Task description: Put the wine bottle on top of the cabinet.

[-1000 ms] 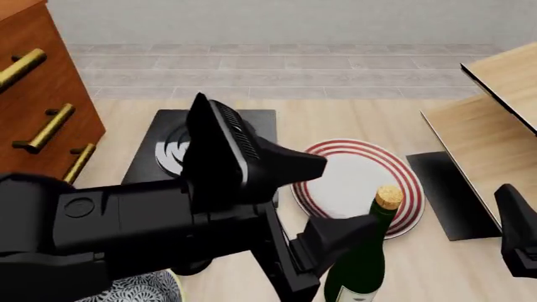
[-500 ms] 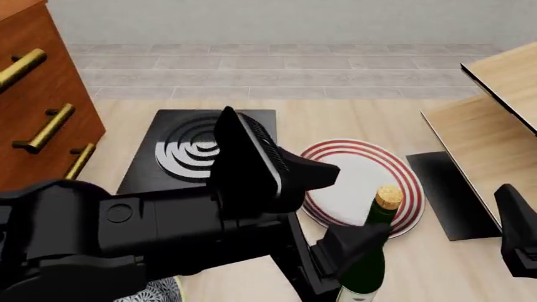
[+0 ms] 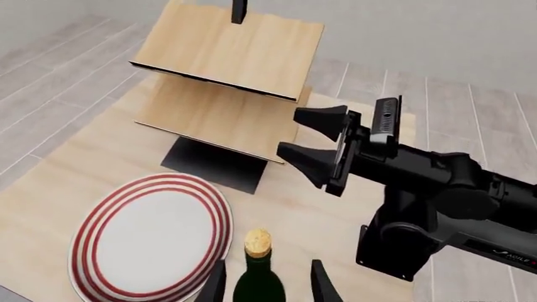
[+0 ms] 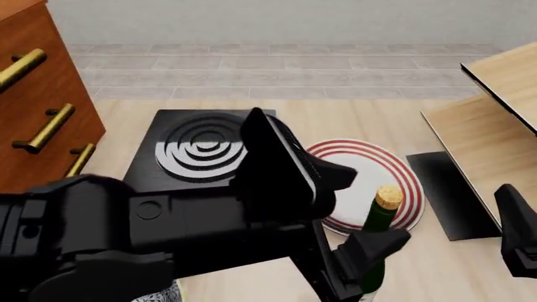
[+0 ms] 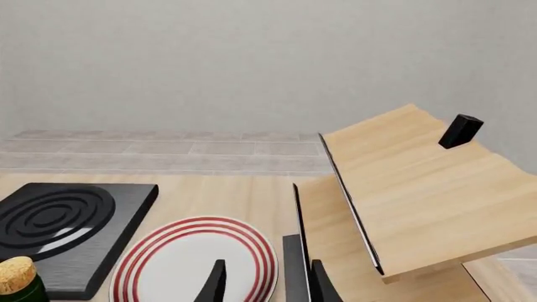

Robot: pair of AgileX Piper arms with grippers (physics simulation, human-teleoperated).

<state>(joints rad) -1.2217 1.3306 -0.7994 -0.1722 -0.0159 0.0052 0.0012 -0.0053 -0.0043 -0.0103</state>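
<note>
Wine bottle [image 4: 375, 220] stands upright on the table [image 4: 436, 270], just beside the near rim of the red-striped plate [image 4: 369, 173]. Left gripper [image 3: 266, 283] is spread, one finger [image 3: 321, 284] on either side of the bottle's neck — contact cannot be told. Right gripper [image 3: 312, 139] hangs apart at the right, jaws parted, holding nothing. Cabinet [image 4: 34, 100] sits at the far left, well apart from the bottle — a black coil-patterned slab [image 4: 193, 154] lies between.

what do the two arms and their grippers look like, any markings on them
Both are matte black with rounded joint housings. The right arm's gripper has two pointed wedge fingers, a ribbed grey-edged module behind them and small white lettering near the base. The left arm's gripper looks the same, with a ribbed block.
</note>
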